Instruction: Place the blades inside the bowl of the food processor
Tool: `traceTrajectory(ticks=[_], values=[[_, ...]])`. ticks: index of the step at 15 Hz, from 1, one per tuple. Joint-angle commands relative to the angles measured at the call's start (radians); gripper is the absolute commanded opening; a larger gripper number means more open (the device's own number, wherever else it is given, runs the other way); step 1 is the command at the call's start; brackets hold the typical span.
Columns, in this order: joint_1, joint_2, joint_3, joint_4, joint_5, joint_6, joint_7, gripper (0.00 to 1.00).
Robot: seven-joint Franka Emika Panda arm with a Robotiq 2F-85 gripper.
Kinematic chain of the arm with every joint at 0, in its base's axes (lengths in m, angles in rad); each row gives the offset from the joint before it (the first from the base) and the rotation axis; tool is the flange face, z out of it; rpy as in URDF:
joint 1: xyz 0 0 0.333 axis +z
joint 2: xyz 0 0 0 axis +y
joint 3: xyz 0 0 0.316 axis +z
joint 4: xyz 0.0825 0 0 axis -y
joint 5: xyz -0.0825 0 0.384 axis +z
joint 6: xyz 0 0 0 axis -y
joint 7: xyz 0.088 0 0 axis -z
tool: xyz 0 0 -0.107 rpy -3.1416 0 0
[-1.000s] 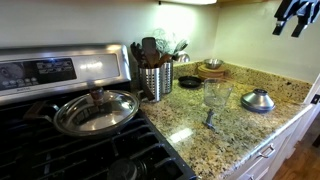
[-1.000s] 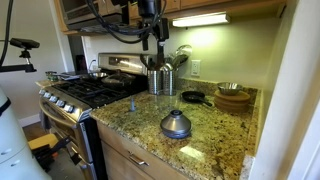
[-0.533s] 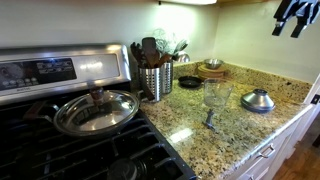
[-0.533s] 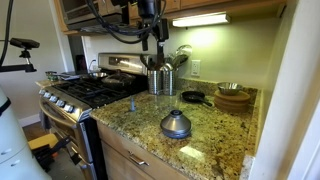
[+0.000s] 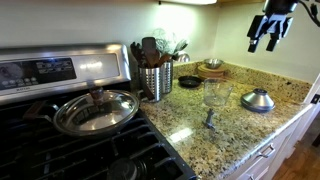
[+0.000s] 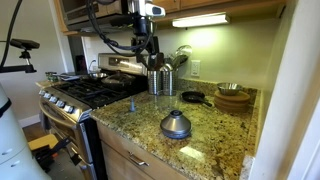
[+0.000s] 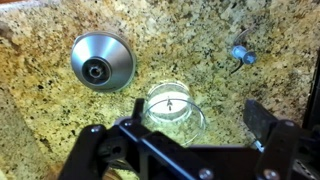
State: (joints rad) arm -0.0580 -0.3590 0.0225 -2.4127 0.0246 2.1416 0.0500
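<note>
Jaws high above the bench point(image 7: 40, 100), spread wide, holding nothing. Almost straight beneath them in the wrist view stands the clear bowl point(image 7: 175, 102), upright and empty. The blades point(image 7: 241, 54) lie on the stone beyond the bowl and off to one side of the jaws; a steel dome point(image 7: 103, 62) sits off to the opposite side. Pick-up looks not yet begun. Best approach: centre over the blades, descend straight, pinch the thin stem rather than the cutting edges.

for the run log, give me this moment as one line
stage: pre-grasp | tool: open, empty, above counter | blades: on counter, outside clear bowl
</note>
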Motion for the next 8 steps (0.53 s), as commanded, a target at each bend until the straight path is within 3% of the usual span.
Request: traceTrajectory(ticks=[1,4,8], values=[[0.042,0.038,0.043,-0.021,0.001,0.100,0.081,1.00],[0.071,0.076,0.079,-0.027,-0.006,0.139,0.119,1.00],[0.082,0.090,0.076,-0.011,-0.004,0.107,0.093,1.00]])
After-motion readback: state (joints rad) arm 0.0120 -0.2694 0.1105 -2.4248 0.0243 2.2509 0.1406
